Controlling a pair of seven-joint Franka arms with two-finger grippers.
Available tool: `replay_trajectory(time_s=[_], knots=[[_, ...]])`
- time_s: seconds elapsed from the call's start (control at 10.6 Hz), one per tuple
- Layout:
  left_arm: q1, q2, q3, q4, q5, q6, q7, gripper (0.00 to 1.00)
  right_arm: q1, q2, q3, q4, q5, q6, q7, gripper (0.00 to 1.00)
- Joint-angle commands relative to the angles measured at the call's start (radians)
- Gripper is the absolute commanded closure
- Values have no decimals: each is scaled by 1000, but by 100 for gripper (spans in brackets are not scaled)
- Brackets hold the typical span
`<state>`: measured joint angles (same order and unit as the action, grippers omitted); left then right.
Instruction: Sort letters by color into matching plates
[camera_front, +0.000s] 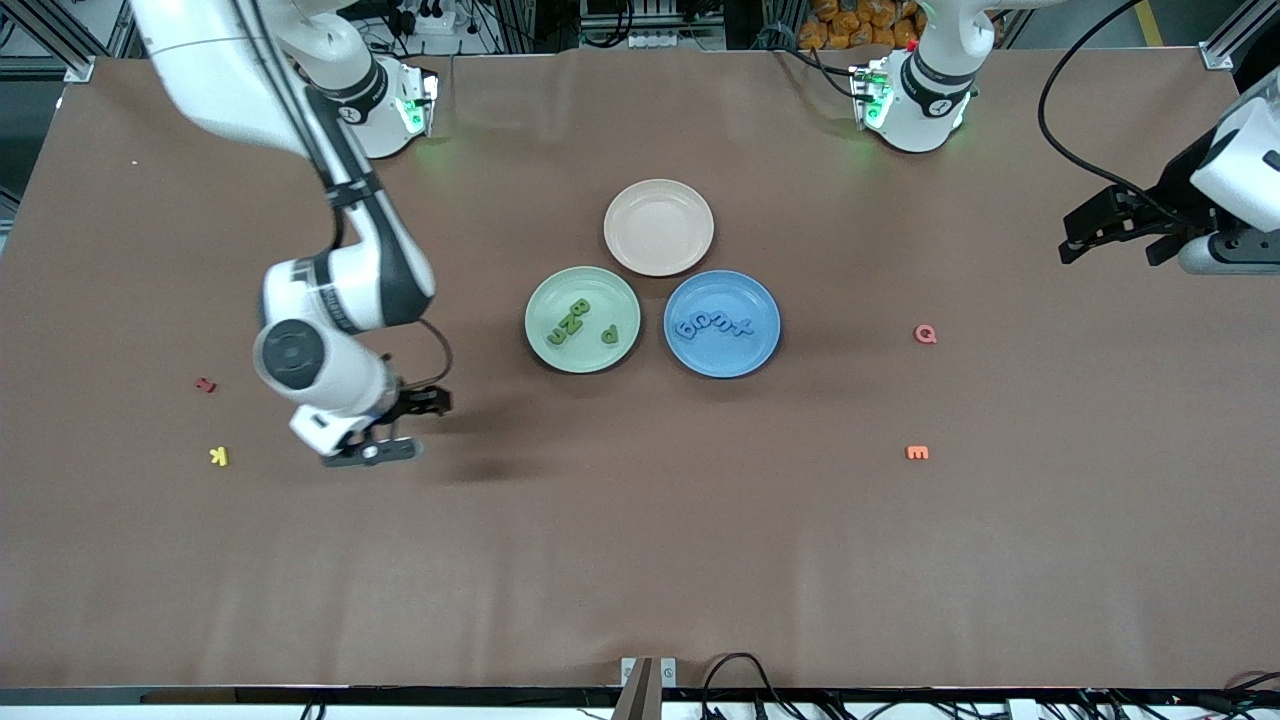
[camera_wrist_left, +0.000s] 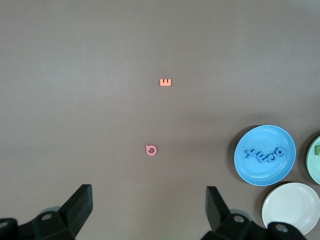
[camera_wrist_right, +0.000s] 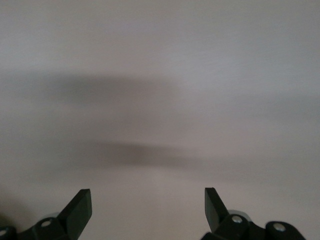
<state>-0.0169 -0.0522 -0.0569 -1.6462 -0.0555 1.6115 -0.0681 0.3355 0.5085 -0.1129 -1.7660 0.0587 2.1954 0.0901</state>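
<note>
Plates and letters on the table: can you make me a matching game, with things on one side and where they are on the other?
Things:
1. green letters
2. blue letters
3. beige-pink plate
4. yellow letter

Places:
A. lying on the bare table toward the right arm's end
B. in the blue plate
C. holding no letters, farther from the front camera than the other two plates
D. in the green plate

Pairs: 1-D, 2-B, 3-C, 4-A
</note>
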Motion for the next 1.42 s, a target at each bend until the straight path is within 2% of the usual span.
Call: replay_trajectory(time_s=[0.0, 0.28, 0.57, 0.66, 0.94, 1.04, 1.32], knots=[[-11, -18, 8, 2, 43, -13, -7, 0, -142, -1, 3, 16, -14, -3, -151, 0], [-5, -8, 8, 2, 8, 10, -12, 0, -194, -1, -56, 23, -14, 4, -222, 0], [-18, 9, -17, -1, 139, 69, 4, 0, -242, -34, -80, 30, -14, 0, -262, 0], [-14, 9, -35, -3, 141, 102, 2, 0, -250, -62, -93, 29, -14, -9, -286, 0], [-12, 8, -38, -7, 94, 116, 1, 0, -253, -187, -129, 28, -13, -155, -290, 0], [-3, -4, -38, -10, 57, 108, 4, 0, -254, -232, -133, 28, -14, -217, -288, 0], [-3, -17, -37, -10, 51, 58, 5, 0, -254, -344, -139, 33, -14, -371, -274, 0]])
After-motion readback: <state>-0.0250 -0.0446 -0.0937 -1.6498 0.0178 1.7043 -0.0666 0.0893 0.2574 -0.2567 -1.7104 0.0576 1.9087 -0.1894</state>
